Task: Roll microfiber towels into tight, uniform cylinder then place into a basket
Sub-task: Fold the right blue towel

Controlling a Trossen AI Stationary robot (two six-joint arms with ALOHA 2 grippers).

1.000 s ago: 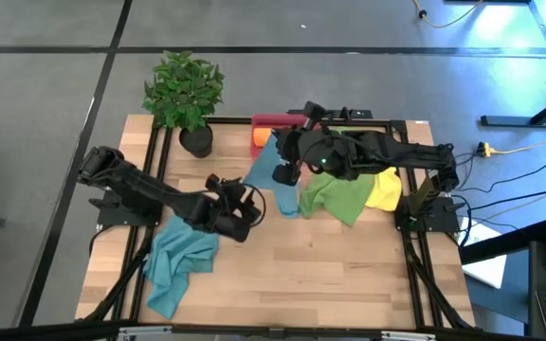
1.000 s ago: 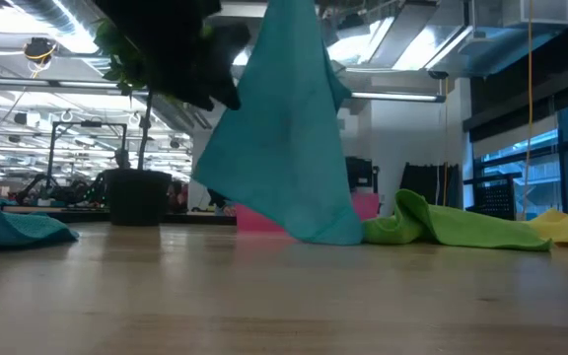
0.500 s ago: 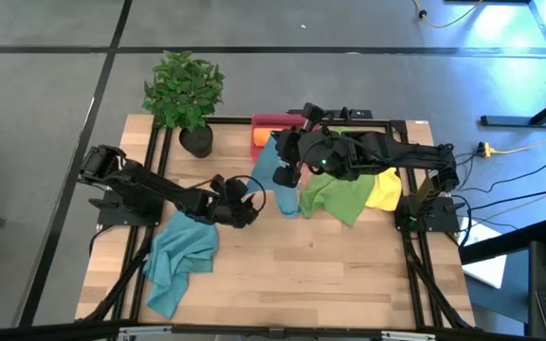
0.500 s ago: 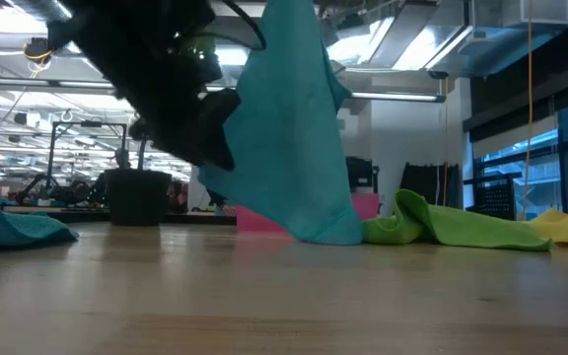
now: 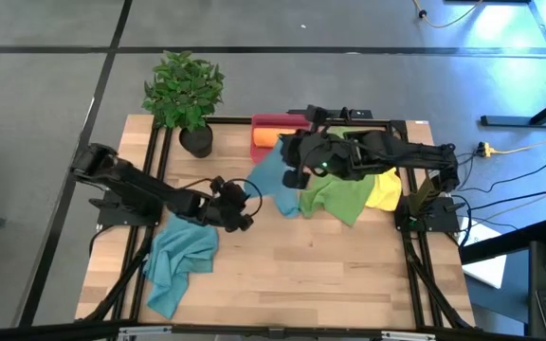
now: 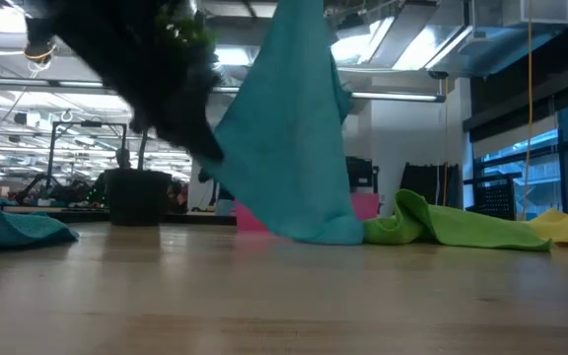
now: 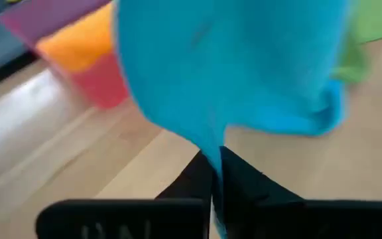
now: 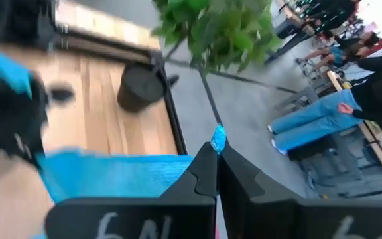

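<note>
A teal towel point(image 6: 294, 138) hangs in the middle of the table, its lower end point(image 6: 328, 232) on the wood. My right gripper point(image 5: 297, 170) is shut on its top. My left gripper point(image 5: 242, 204), lower and on the towel's left, is shut on its side edge. A second teal towel point(image 5: 178, 258) lies crumpled at the near left. Green point(image 5: 339, 197) and yellow point(image 5: 385, 189) towels lie at the right. An orange towel point(image 5: 265, 139) sits in the red basket point(image 5: 278, 121) at the far edge. My left gripper pinches a point of the towel's side edge point(image 7: 212, 156) between its two shut fingers, coming from the table's left and slanting down. The cloth spreads away from the fingers toward the other gripper. My right gripper pinches the towel's top corner point(image 8: 218, 138) between its fingertips, a small tuft sticking out past them. The towel hangs below it, lower end on the table.
A potted plant point(image 5: 186, 90) stands at the far left corner beside the basket. Black frame rails point(image 5: 154, 180) run along the table's left and right sides. Bare wood point(image 5: 311, 265) lies open in the near middle.
My left gripper has sunk and tipped toward the hanging teal towel and has shut on its left edge. My right gripper has stayed up, holding the top. The towel's left edge is now drawn a little toward the left gripper.
</note>
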